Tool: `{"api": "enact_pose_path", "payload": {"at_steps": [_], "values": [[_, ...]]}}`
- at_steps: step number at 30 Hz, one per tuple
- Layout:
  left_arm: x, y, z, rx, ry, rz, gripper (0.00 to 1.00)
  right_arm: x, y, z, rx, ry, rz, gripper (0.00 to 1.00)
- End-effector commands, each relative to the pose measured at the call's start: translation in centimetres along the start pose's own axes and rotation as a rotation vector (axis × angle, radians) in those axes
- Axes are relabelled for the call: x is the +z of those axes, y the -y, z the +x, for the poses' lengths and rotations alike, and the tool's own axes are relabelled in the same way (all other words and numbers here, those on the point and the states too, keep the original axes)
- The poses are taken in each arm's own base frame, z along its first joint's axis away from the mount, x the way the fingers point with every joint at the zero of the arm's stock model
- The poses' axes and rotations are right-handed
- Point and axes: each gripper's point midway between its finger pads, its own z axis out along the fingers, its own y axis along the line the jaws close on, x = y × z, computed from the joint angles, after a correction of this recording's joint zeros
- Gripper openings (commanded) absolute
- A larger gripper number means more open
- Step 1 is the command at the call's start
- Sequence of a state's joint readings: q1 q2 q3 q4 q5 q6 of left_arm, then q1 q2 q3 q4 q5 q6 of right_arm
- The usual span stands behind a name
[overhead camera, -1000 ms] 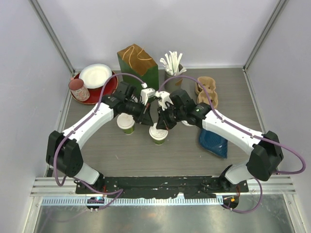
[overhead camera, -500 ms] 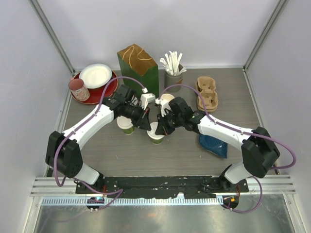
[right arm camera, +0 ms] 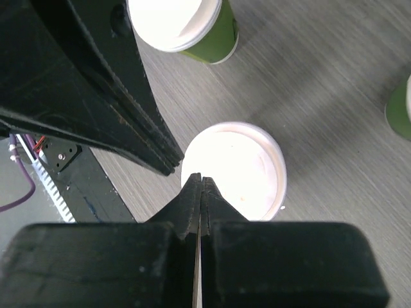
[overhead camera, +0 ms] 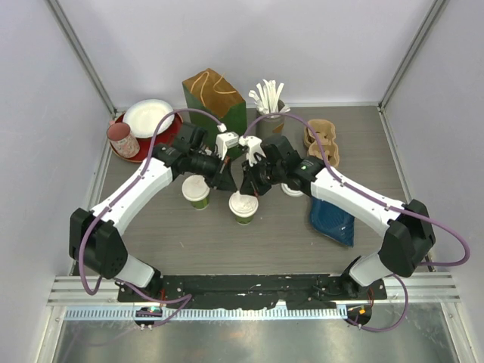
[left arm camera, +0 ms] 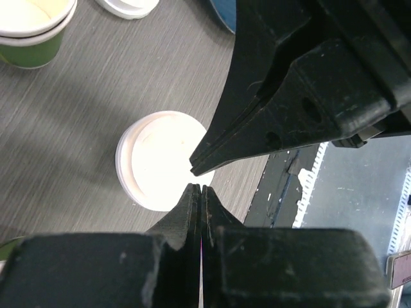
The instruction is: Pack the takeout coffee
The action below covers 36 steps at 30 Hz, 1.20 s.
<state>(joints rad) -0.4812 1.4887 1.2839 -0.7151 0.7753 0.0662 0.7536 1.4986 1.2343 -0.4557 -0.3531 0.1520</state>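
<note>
1 green paper cup point(overhead camera: 243, 208) capped with a round white lid stands upright front-right of the green bag point(overhead camera: 215, 102), 1 white-topped green cup point(overhead camera: 196, 192) upright front-left of it, 1 loose white lid point(overhead camera: 291, 189) flat farther right.

My claw point(right arm camera: 201, 186) pinched empty, tip over white-lidded cup point(right arm camera: 237, 170); left claw point(right arm camera: 164, 163) just left; open green cup point(right arm camera: 183, 22) ahead.

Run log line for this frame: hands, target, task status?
left hand: shut, empty | right hand: shut, empty | both tips over lidded green cup | contact: cannot tell | cup not yet packed
</note>
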Motion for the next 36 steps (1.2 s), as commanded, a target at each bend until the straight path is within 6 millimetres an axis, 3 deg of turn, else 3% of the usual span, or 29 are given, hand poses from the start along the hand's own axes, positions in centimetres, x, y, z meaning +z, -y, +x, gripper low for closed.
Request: {"api": "enact_pose_path", "payload": {"at_steps": [1,3,4,6,7,10,12,15,18,22,26,32,36], "values": [[0.0,1.1,-0.3,-0.063,0.018,0.030,0.00,-1.7,-0.4,-4.6,-0.050,0.163,0.019,0.01],[0.9,0.6,0.4,-0.068,0.014,0.027,0.00,-0.4,0.0,-3.6,-0.019,0.152,0.004,0.01],[1.6,-0.2,1.9,-0.092,-0.012,0.009,0.00,0.4,0.9,-1.6,0.008,0.119,0.012,0.01],[3.1,-1.5,3.3,-0.109,-0.043,-0.009,0.00,1.6,1.5,-0.6,0.048,0.131,-0.007,0.01],[3.7,-2.1,4.4,-0.124,-0.068,-0.014,0.00,2.4,2.8,1.5,0.087,0.102,0.006,0.01],[5.3,-3.4,6.5,-0.147,-0.137,-0.034,0.00,3.7,4.4,3.9,0.133,0.060,0.032,0.01],[5.7,-4.2,7.1,-0.156,-0.155,-0.058,0.00,3.8,4.3,4.4,0.141,0.044,0.020,0.01],[5.3,-4.4,7.0,-0.113,-0.145,-0.071,0.00,2.8,3.7,3.8,0.131,0.065,0.011,0.01],[3.9,-2.9,4.9,-0.058,-0.079,-0.053,0.00,1.6,3.0,2.6,0.110,0.086,0.005,0.01],[1.7,-0.6,2.1,0.005,-0.007,-0.025,0.00,0.0,1.3,-0.3,0.076,0.139,-0.027,0.01],[0.7,0.5,1.1,0.004,0.003,0.000,0.00,-1.3,-0.2,-2.8,0.025,0.188,-0.055,0.01],[-0.7,0.0,-0.1,-0.002,0.046,-0.019,0.00,-1.1,-0.9,-2.3,-0.027,0.166,-0.072,0.01],[-1.7,-1.5,-0.1,-0.040,0.075,-0.057,0.00,1.2,0.3,-0.2,0.000,0.123,-0.059,0.01]]}}
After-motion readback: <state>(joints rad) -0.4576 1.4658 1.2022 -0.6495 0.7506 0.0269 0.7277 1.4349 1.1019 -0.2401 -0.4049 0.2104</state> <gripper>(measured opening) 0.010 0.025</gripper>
